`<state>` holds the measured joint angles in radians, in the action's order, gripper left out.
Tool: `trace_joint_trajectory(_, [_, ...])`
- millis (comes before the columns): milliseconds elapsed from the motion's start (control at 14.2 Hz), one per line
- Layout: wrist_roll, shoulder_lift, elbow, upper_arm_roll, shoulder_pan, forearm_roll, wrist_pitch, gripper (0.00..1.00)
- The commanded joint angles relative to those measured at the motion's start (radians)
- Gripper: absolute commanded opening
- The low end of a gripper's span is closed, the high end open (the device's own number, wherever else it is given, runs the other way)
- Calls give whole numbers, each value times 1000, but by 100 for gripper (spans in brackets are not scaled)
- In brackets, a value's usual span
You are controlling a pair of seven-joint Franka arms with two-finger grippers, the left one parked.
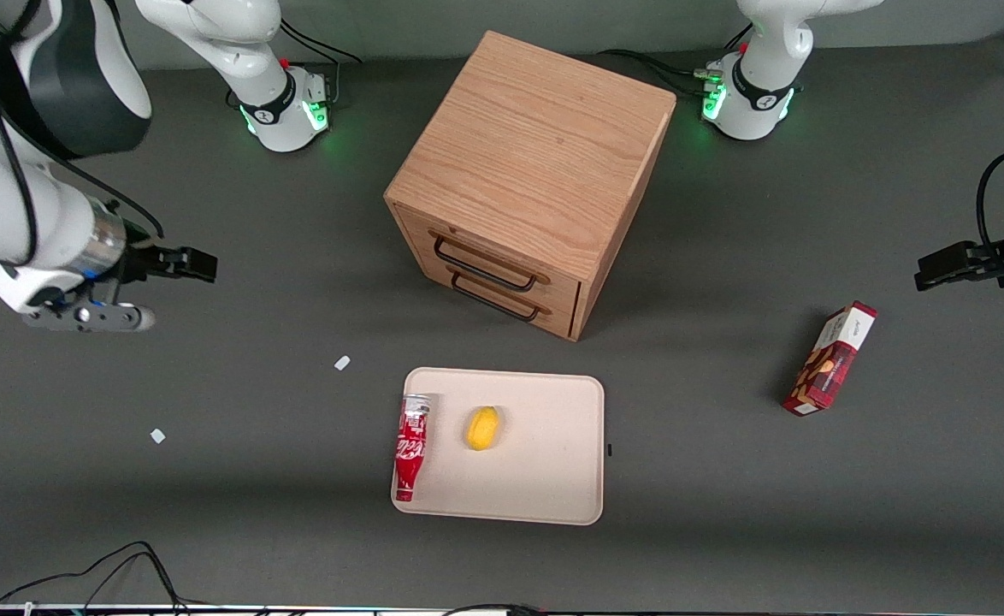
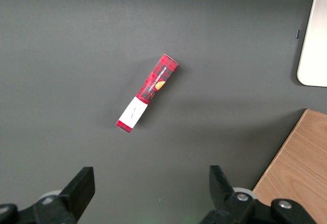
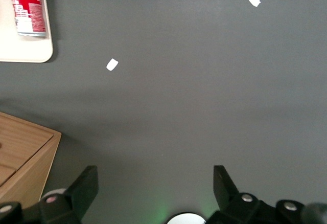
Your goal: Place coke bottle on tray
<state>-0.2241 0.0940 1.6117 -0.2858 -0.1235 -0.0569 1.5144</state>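
Note:
The red coke bottle lies on its side on the cream tray, along the tray's edge toward the working arm's end, silver base pointing at the wooden cabinet. In the right wrist view the bottle's base end and a tray corner show. My right gripper hangs high above the bare table, well away from the tray toward the working arm's end. It is open with nothing between its fingers.
A yellow lemon lies on the tray beside the bottle. A wooden two-drawer cabinet stands farther from the front camera than the tray. A red snack box lies toward the parked arm's end. Two white scraps dot the table.

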Motion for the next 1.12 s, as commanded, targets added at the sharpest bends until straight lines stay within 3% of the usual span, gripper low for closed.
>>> trace_joint_trajectory(0, [51,-158,137,335,285,92,35,100])
trace_joint_trajectory(70, [96,-196,166,390,330,97,41,100])
trace_joint_trajectory(351, [111,-309,266,379,317,97,67,100])
trace_joint_trajectory(421, [88,-307,260,369,286,100,58,100])
trace_joint_trajectory(632, [101,-298,218,223,125,98,20,100])
trace_joint_trajectory(1053, [100,-281,182,231,140,97,-23,100])
